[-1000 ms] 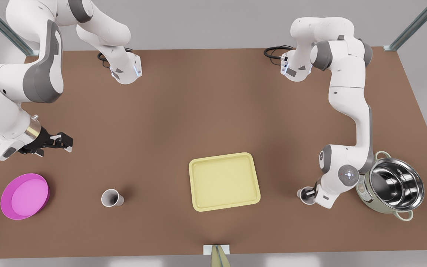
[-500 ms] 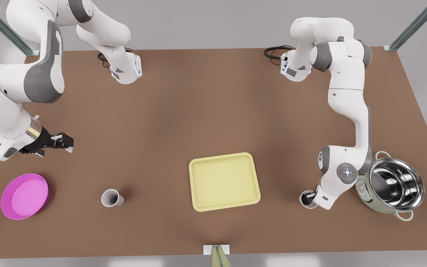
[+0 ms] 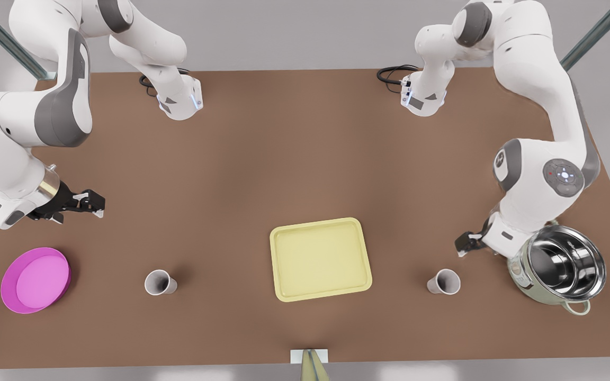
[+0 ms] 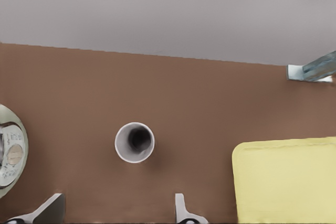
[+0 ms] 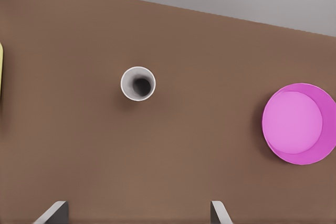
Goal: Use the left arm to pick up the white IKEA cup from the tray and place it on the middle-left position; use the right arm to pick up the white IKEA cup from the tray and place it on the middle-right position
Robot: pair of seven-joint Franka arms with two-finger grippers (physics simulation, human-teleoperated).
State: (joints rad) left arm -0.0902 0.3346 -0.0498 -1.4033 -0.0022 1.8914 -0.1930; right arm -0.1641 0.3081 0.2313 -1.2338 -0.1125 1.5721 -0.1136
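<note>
The pale yellow tray lies empty at the table's middle front. One white cup stands upright on the brown tabletop toward the front view's right of it, seen from above in the left wrist view. My left gripper hangs open above and behind this cup, clear of it, its fingertips spread wide. A second white cup stands upright on the front view's left of the tray, also in the right wrist view. My right gripper waits open, behind it and raised.
A steel pot sits close beside the left arm at the front view's right. A magenta-pink dish lies at the front view's far left. The tray's edge shows in the left wrist view.
My left gripper let go of the cup on the front view's right, then rose and drew back. That cup now stands free. The right arm has not moved.
</note>
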